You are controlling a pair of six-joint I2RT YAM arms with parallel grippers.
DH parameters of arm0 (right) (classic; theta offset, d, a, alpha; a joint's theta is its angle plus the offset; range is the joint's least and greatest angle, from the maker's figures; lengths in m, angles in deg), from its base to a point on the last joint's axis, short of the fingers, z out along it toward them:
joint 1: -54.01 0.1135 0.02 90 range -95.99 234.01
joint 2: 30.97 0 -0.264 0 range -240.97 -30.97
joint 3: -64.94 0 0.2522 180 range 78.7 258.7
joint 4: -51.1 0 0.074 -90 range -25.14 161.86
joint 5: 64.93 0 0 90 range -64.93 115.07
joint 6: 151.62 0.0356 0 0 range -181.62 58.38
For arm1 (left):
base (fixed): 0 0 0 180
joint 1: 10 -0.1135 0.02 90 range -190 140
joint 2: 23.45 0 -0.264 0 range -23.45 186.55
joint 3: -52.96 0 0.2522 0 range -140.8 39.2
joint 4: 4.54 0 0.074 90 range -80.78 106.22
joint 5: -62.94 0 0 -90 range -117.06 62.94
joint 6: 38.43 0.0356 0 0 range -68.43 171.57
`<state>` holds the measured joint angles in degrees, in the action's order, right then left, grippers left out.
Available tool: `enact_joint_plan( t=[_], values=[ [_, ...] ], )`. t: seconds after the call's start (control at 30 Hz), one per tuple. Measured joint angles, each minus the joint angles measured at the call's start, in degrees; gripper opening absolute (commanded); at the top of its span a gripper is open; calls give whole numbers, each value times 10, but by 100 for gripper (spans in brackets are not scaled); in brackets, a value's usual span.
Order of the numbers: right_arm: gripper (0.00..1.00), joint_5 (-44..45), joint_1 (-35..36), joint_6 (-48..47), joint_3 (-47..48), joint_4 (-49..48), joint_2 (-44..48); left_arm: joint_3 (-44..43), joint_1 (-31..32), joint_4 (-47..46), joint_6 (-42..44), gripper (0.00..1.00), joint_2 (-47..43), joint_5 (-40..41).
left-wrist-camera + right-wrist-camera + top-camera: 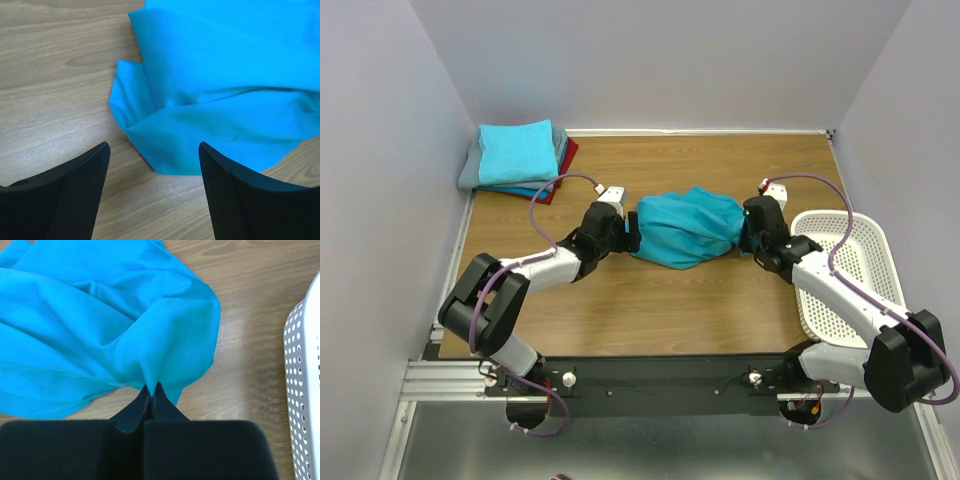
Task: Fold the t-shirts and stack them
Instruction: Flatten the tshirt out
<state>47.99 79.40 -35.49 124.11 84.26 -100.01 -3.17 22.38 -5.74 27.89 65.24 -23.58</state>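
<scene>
A teal-blue t-shirt (pixel 687 227) lies crumpled in the middle of the wooden table. It also shows in the left wrist view (pixel 220 90) and the right wrist view (pixel 100 325). My right gripper (pixel 152 388) is shut on a pinch of the shirt's right edge; in the top view it (pixel 745 238) sits at the shirt's right side. My left gripper (pixel 154 165) is open and empty, just off the shirt's left corner, and in the top view it (pixel 632 232) is at the shirt's left edge. A stack of folded t-shirts (pixel 518 160), light turquoise on top of grey and dark red, lies at the back left.
A white perforated basket (pixel 847 270) stands at the right, under my right arm, and its rim shows in the right wrist view (pixel 304 390). Walls close in the table on the left, back and right. Bare wood (pixel 660 310) lies in front of the shirt.
</scene>
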Motion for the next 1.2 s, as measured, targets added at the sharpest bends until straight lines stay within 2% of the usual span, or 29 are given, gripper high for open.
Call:
enact_joint_plan(
  t=[0.3, 0.4, 0.5, 0.53, 0.6, 0.77, 0.9, 1.03, 1.2],
  values=[
    [0, -1, 0, 0, 0, 0, 0, 8, 0, -30, -11, 75, 27, -10],
    [0, -4, 0, 1, 0, 1, 4, 7, 0, -38, -12, 65, 45, -13],
    [0, -9, 0, 3, -1, 1, 10, 6, 0, -43, -14, 42, 63, -15],
    [0, -10, 0, 3, -1, 1, 11, 6, 0, -43, -14, 23, 66, -16],
    [0, -12, 0, 4, -1, 1, 12, 5, 0, -45, -16, 0, 72, -17],
    [0, -14, 0, 3, 2, 5, 8, -8, 0, -44, -8, 0, 70, -10],
    [0, -13, 0, -17, 56, 14, -26, -61, -4, 10, 18, 0, 32, 33],
    [0, 8, 0, -58, 209, 39, -82, -194, -6, 61, 66, 0, -38, 100],
    [0, 24, 0, -101, 384, 41, -99, -314, -8, 57, 129, 0, -150, 171]
  ],
)
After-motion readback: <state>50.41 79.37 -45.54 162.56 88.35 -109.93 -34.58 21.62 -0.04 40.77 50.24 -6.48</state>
